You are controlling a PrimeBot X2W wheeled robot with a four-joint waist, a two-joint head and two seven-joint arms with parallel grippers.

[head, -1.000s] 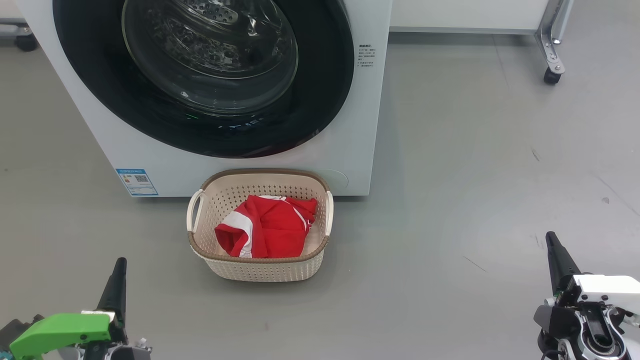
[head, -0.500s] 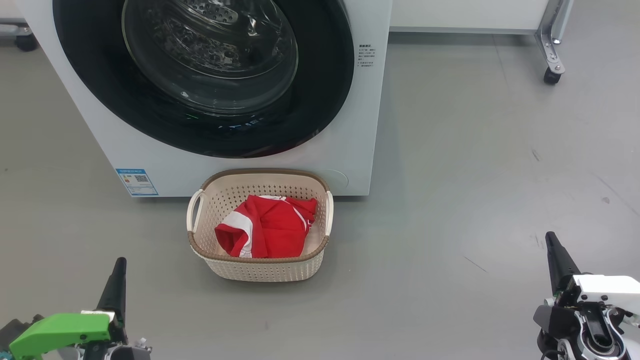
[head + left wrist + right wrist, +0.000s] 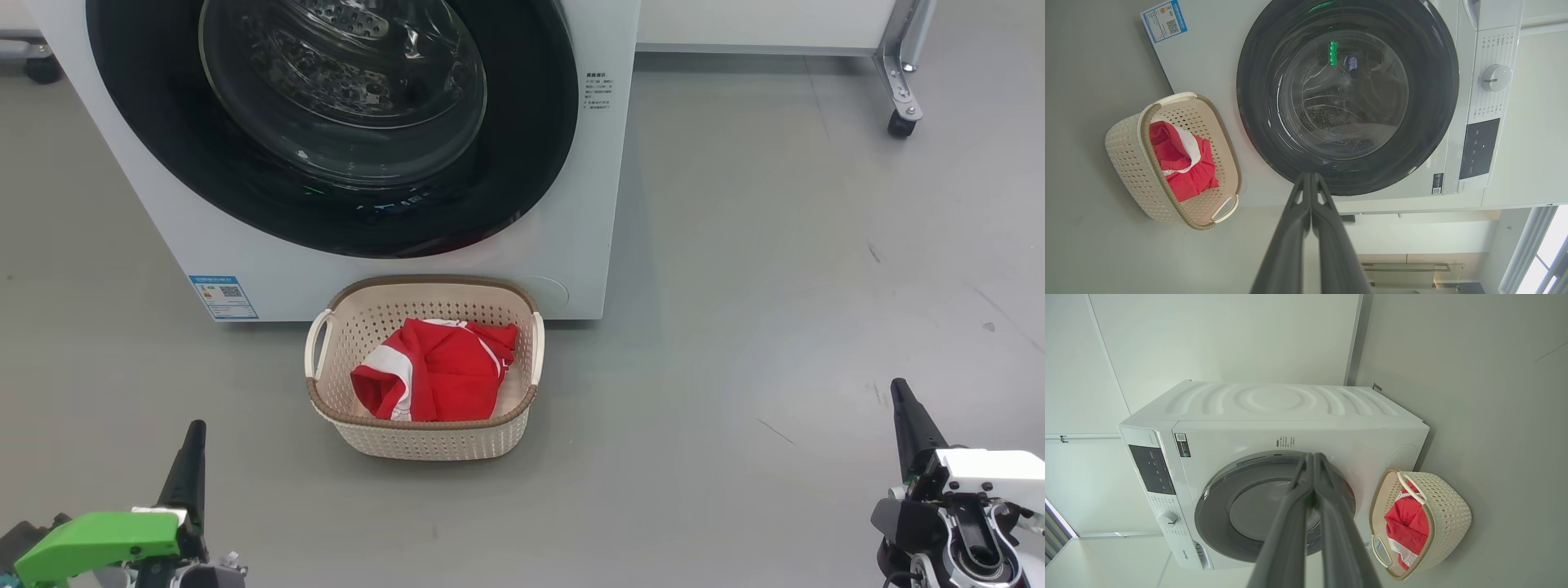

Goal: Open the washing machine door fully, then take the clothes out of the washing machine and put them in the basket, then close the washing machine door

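**Two clenched grippers, one shut door: check the seam before you stop**

At 7 o'clock in the head view, your left gripper (image 3: 194, 437) is clenched on nothing. Its fingers are pressed together high above the floor (image 3: 775, 286), well apart from everything.

From 11 to 12 o'clock, the washing machine door (image 3: 343, 98) looks flush against the washing machine (image 3: 596, 204), and no red shows through its glass. I judge the closing step done or all but done, though the latch itself is hidden. To finish it well, read the black rim all the way round in the left wrist view for an even seam. If you find a gap, press on the rim with closed fingertips, never on the glass.

At centre, just in front of the machine, the clothes (image 3: 437, 371) lie inside the basket (image 3: 424, 441) with nothing hanging over its edge.

At 4 o'clock, your right gripper (image 3: 902, 400) is likewise clenched and empty.
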